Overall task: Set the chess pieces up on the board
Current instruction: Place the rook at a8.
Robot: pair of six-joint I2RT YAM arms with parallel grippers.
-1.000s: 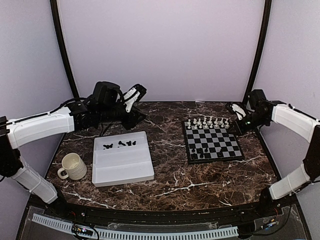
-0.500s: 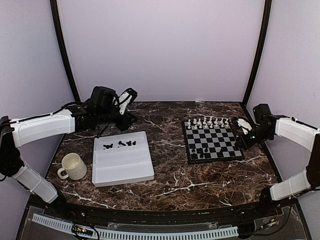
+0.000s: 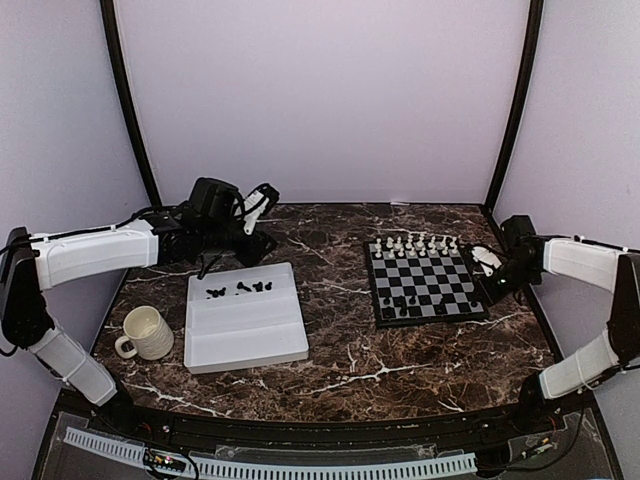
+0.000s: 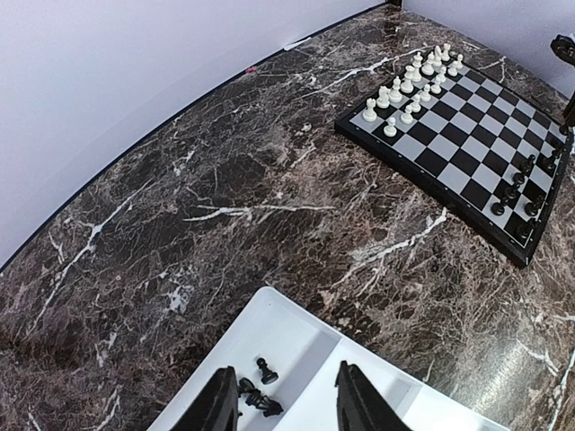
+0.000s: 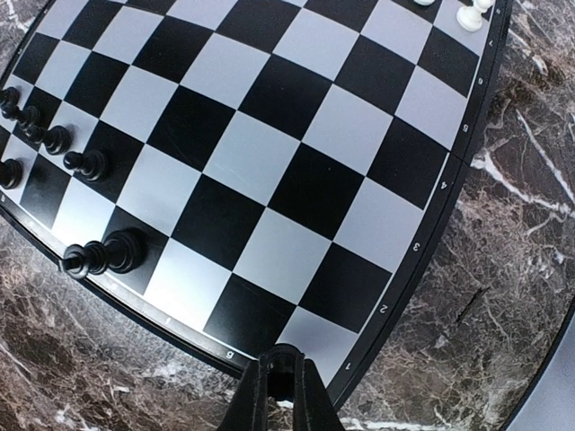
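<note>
The board [image 3: 425, 283] lies right of centre on the marble surface [image 3: 350, 365]. White chess pieces [image 3: 415, 244] stand ranked along its far edge. A few black chess pieces [image 3: 405, 305] stand by its near edge, toward the lower left corner. Further black pieces [image 3: 240, 289] lie in a loose group in the far compartment of a white tray [image 3: 250, 340] at left centre. A cream mug [image 3: 145, 333] stands just left of the tray. The left jaws are apart, raised at the upper left beyond the tray's far edge. In the left wrist view their fingers [image 4: 359, 404] frame the tray's black pieces at the bottom of the frame, clear of them. The right jaws are closed on a black chess piece at the board's right side. Their fingers [image 5: 269, 395] reach the board's rim at bottom centre of the right wrist view; contact with the rim cannot be determined.
</note>
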